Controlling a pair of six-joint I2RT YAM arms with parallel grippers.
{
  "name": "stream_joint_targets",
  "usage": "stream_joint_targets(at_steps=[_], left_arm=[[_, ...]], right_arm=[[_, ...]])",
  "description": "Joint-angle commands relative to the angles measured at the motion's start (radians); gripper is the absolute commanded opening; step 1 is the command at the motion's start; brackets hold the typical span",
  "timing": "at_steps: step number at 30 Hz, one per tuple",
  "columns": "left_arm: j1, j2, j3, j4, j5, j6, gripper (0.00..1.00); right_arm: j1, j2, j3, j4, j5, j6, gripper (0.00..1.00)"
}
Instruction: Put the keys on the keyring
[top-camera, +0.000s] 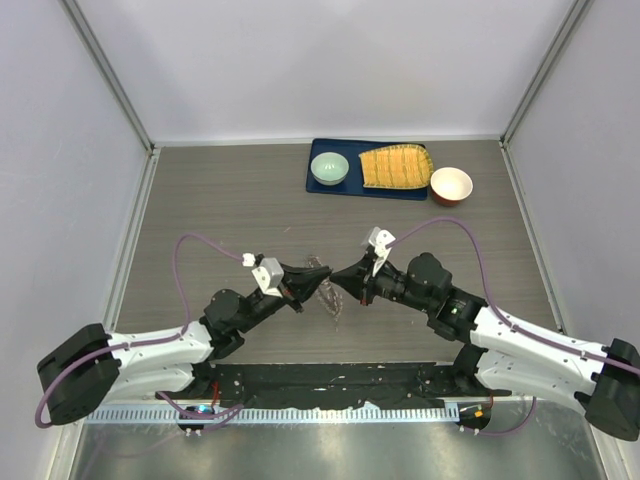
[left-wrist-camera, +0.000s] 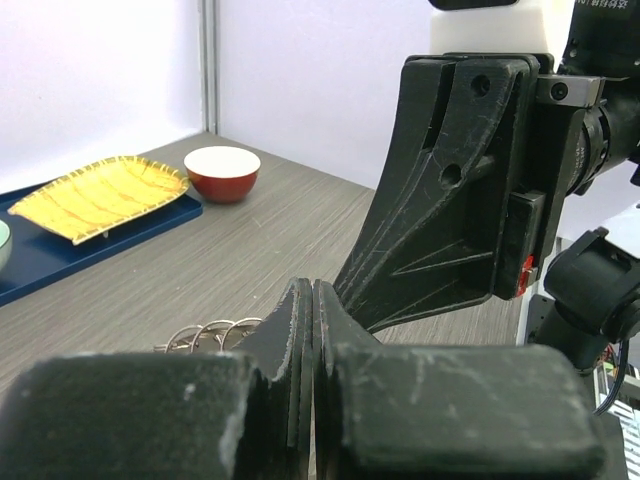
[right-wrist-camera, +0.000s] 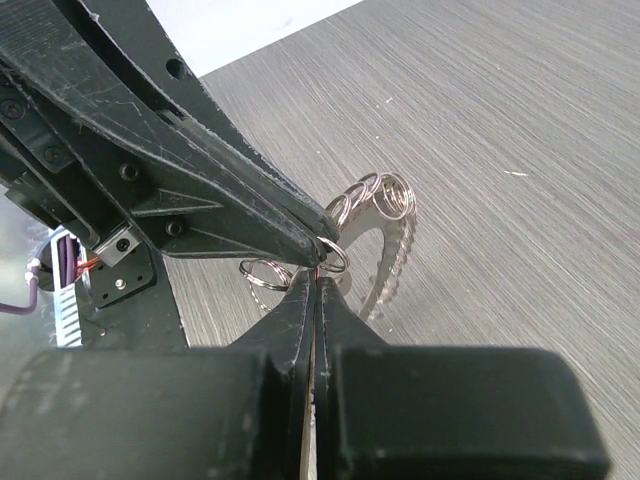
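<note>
The keyring (top-camera: 333, 303), a grey ring fringed with small wire rings, hangs above the table between my two grippers. My left gripper (top-camera: 316, 284) is shut, its tips on one small ring of the keyring (right-wrist-camera: 388, 232). In the left wrist view its jaws (left-wrist-camera: 313, 290) are pressed together, with a few rings (left-wrist-camera: 205, 335) showing to their left. My right gripper (right-wrist-camera: 318, 280) is shut tip to tip against the left fingers (right-wrist-camera: 200, 190). A thin sliver shows between its jaws, which I take for the wire of a small ring. The right fingers (left-wrist-camera: 430, 220) loom just above the left tips.
A dark blue tray (top-camera: 320, 188) at the back holds a pale green bowl (top-camera: 329, 168) and a yellow woven dish (top-camera: 396, 166). A red bowl (top-camera: 451, 185) stands to its right. White walls enclose the table on three sides.
</note>
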Motion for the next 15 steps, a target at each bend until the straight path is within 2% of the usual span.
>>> stream_joint_targets(at_steps=[1, 3, 4, 5, 7, 10, 15], left_arm=[[-0.004, -0.040, -0.002, 0.072, 0.011, -0.007, 0.07], [-0.004, -0.066, 0.001, 0.022, 0.012, -0.008, 0.21], [-0.004, -0.079, 0.001, 0.004, 0.012, -0.011, 0.32], [-0.004, -0.095, 0.003, -0.041, 0.011, -0.016, 0.36], [-0.004, -0.158, 0.010, -0.111, -0.011, -0.028, 0.41], [-0.004, -0.255, 0.056, -0.326, -0.055, -0.033, 0.43], [-0.004, -0.310, 0.157, -0.697, -0.114, -0.056, 0.50]], right_arm=[[0.008, -0.039, 0.002, 0.048, 0.020, 0.003, 0.01], [0.008, -0.039, 0.005, 0.011, 0.026, -0.026, 0.01], [0.009, -0.041, 0.016, -0.004, 0.028, -0.041, 0.01], [0.008, -0.039, 0.024, -0.020, 0.026, -0.054, 0.01], [0.006, -0.036, 0.043, -0.064, 0.020, -0.100, 0.01], [0.008, -0.025, 0.079, -0.129, 0.020, -0.158, 0.01], [0.008, -0.005, 0.106, -0.190, -0.008, -0.207, 0.01]])
